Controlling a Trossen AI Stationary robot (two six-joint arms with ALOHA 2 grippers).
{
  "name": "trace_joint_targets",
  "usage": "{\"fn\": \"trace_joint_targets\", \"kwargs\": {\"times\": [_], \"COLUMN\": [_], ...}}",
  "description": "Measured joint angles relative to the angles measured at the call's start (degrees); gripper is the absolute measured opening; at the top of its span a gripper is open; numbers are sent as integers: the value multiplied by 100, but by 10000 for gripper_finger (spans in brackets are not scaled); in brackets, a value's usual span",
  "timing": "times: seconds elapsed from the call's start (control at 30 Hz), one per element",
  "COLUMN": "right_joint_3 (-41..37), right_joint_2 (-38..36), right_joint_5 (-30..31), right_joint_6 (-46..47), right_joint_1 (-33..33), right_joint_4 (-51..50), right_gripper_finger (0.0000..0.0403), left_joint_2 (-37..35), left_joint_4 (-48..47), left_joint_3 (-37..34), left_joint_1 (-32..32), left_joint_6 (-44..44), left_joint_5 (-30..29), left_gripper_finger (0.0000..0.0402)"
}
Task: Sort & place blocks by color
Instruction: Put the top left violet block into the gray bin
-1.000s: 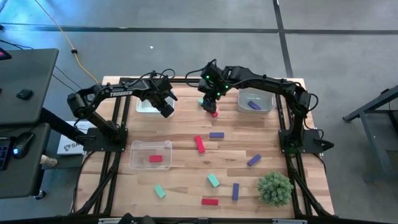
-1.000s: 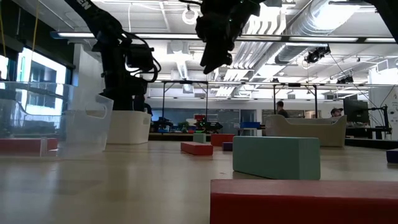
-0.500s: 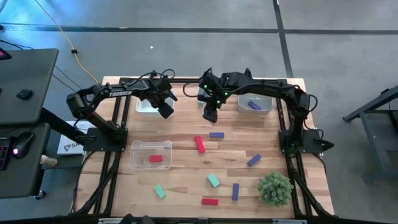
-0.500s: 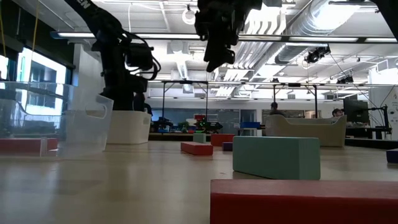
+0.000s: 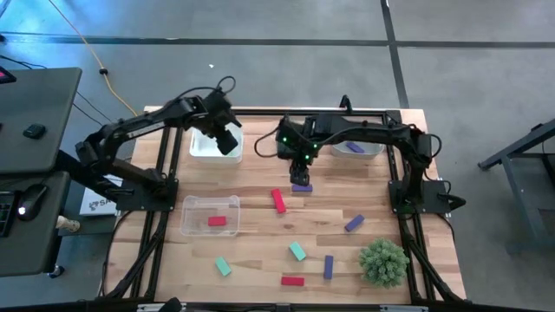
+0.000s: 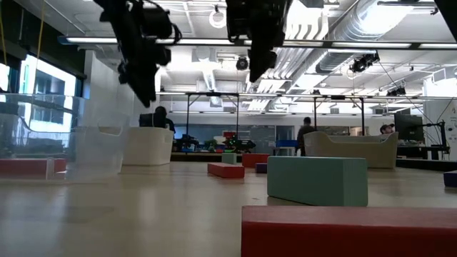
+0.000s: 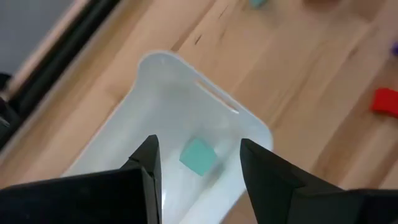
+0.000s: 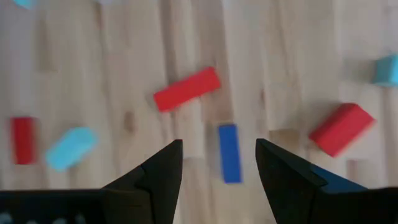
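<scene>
Left gripper (image 7: 198, 168) has its fingers (image 7: 147, 163) spread apart with nothing between them, hanging right over the white tray (image 5: 206, 146) at the upper left of the counter (image 5: 251, 230) in the high view. A teal block (image 7: 198, 155) sits inside that tray.

Right gripper (image 8: 219, 163) also has its fingers apart and empty, hovering high above a purple block (image 5: 302, 187) near the centre of the high view. A red block (image 5: 278, 201) lies just lower left of it.

More teal, red and purple blocks are scattered across the lower half. One red block (image 5: 217, 221) sits in the clear tray (image 5: 209, 204) at mid left, and a purple one (image 5: 355, 147) in the tray (image 5: 373, 152) at upper right. The spiky green plant (image 5: 383, 262) is at lower right.
</scene>
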Motion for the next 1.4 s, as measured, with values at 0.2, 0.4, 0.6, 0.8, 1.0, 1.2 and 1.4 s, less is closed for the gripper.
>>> {"fn": "trace_joint_targets", "kwargs": {"times": [0.2,0.4,0.6,0.8,1.0,1.2,1.4], "right_joint_3": [0,0,2,-11,-22,-26,-31], "right_joint_2": [0,0,42,229,538,878,1238], "right_joint_5": [519,537,675,780,1056,1105,1203], "right_joint_6": [235,701,573,258,241,241,241], "right_joint_1": [191,297,439,591,722,756,753], "right_joint_4": [-268,-284,-498,-426,-413,-372,-346], "right_gripper_finger": [191,195,219,222,222,222,222], "left_joint_2": [-710,-1267,-1587,-1672,-1669,-1669,-1669], "left_joint_4": [-61,-59,-60,-64,-66,-65,-65], "left_joint_3": [68,68,68,70,70,70,70], "left_joint_1": [-220,-554,-896,-1276,-1672,-1901,-1993], "left_joint_6": [44,-144,-410,-558,-553,-551,-552], "left_joint_5": [2,4,272,774,748,716,706], "left_gripper_finger": [129,129,129,129,129,129,129]}}
